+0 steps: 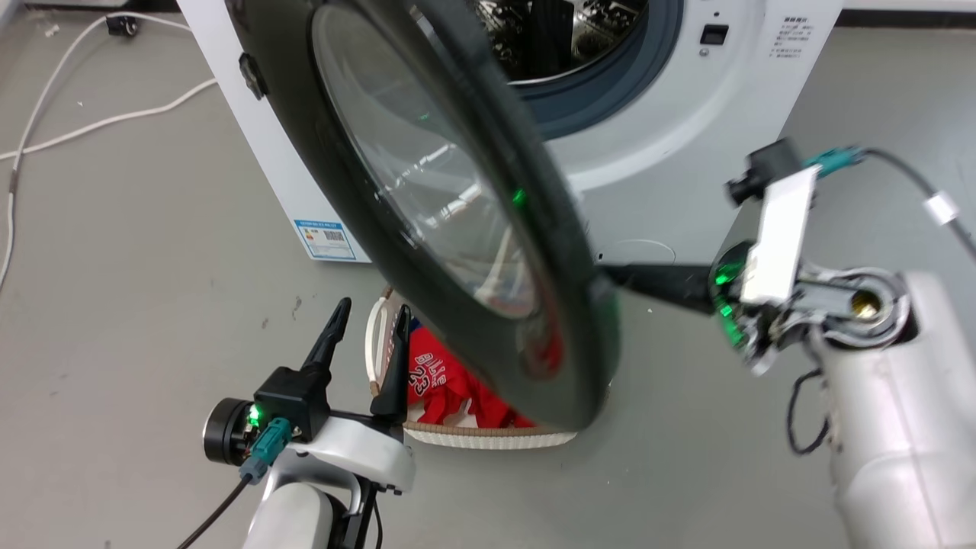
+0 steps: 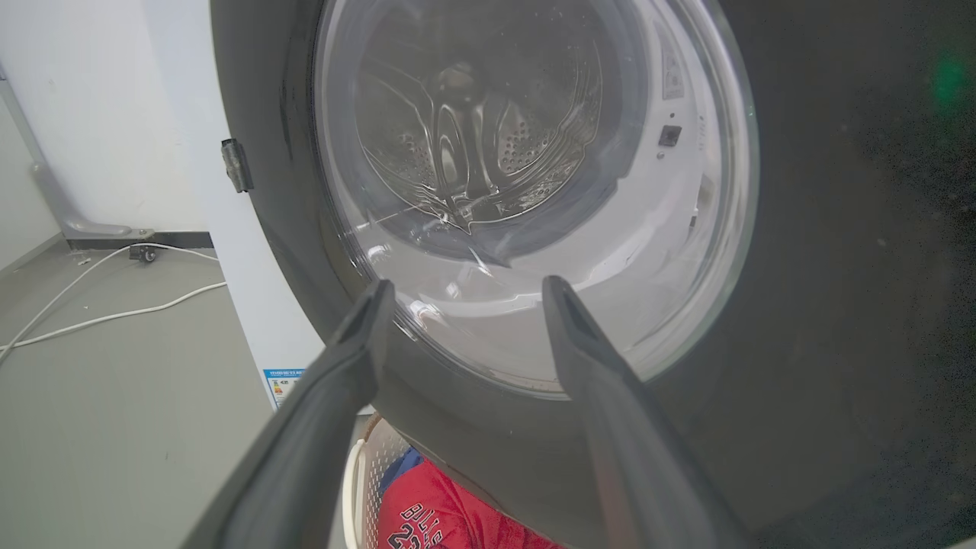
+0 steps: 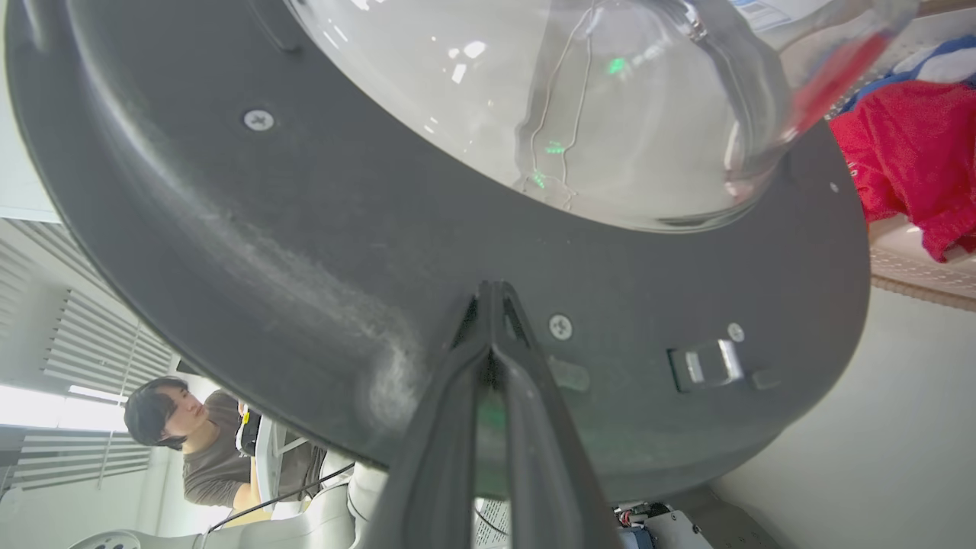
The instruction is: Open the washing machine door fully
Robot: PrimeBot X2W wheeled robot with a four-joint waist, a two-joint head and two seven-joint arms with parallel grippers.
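Two grippers flank the washing machine door (image 1: pixel 488 198), which stands partly swung out from the washing machine (image 1: pixel 671 152), leaving the drum (image 1: pixel 549 38) uncovered behind it. The right gripper (image 3: pixel 488 293) has its fingers pressed together into one blunt tip that appears to touch the door's inner face, with the latch (image 3: pixel 705 364) just beside it. That is likely because pushing near the free edge, far from the hinge, gives the most leverage. The left gripper (image 1: pixel 374 309) is spread and holds nothing, the door's outer glass just ahead of its fingertips, probably placed to catch the swing. Beyond it, under the door, sits a laundry basket (image 1: pixel 488 440) of red clothes (image 1: pixel 442 377).
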